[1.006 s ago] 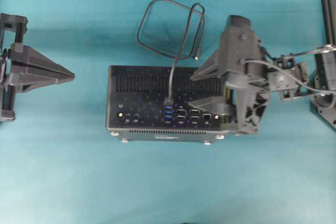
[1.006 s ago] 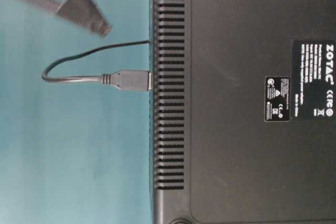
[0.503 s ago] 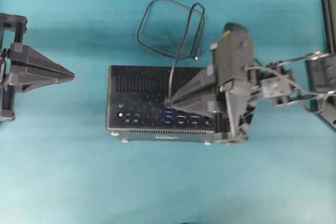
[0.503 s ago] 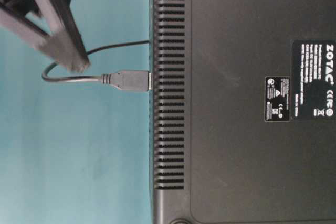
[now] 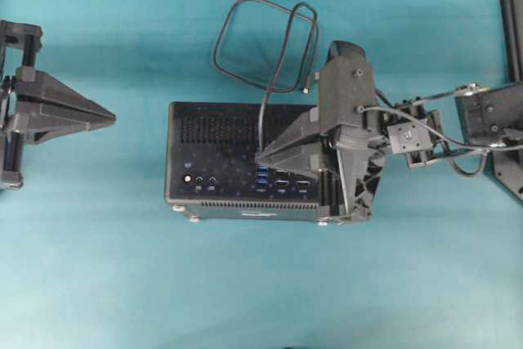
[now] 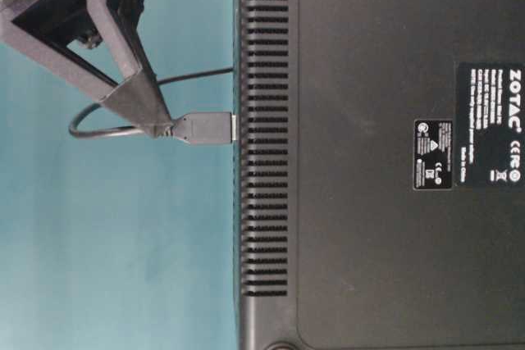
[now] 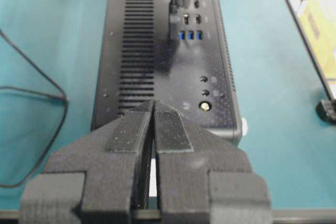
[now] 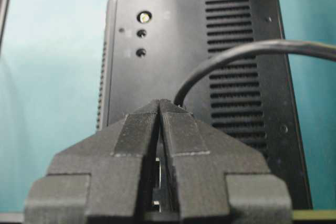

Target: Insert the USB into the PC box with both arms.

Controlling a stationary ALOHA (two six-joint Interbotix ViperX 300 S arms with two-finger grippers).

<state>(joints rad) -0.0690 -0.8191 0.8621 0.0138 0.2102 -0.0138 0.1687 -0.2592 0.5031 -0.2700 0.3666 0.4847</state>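
Black USB (image 6: 203,127) plug seated at PC box (image 5: 245,161) port panel, long axis square to that face; pinched at cable end by nearly closed right gripper (image 6: 160,129). Left gripper (image 5: 110,114) closed, empty, well apart leftward.

White "ZOTAC" brand lettering, turned sideways, on a black label (image 6: 490,125) at 3 o'clock on the flat black computer case (image 6: 369,202). CE mark beside it. Smaller square label (image 6: 434,153): print too fine to read.
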